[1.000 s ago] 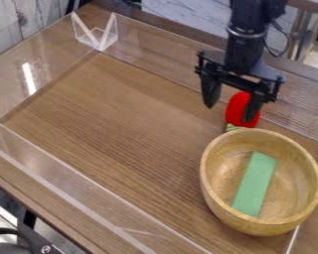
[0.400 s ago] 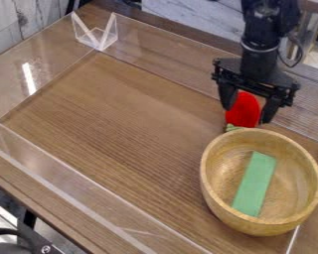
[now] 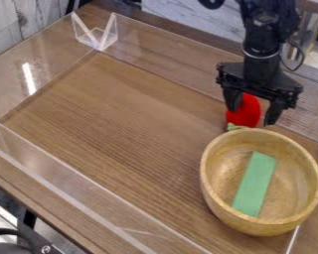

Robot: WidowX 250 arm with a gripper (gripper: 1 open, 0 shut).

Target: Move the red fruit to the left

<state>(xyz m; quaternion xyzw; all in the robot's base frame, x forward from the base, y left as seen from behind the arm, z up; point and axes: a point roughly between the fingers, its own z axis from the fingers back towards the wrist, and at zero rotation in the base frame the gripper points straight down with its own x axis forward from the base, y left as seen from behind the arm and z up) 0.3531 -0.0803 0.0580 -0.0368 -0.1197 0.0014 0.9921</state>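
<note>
The red fruit (image 3: 246, 111) lies on the wooden table just beyond the bowl, at the right; a bit of green shows at its lower end. My black gripper (image 3: 256, 109) points down over it, open, with one finger on each side of the fruit. The fingers hide part of the fruit, and I cannot tell whether they touch it.
A wooden bowl (image 3: 223, 189) at the front right holds a flat green block (image 3: 258, 183). Clear plastic walls (image 3: 43, 69) ring the table, with a clear stand (image 3: 94, 33) at the back left. Bare wood (image 3: 108, 119) spreads to the left.
The gripper has shifted right and down, still straddling the fruit. The fruit and bowl have not moved.
</note>
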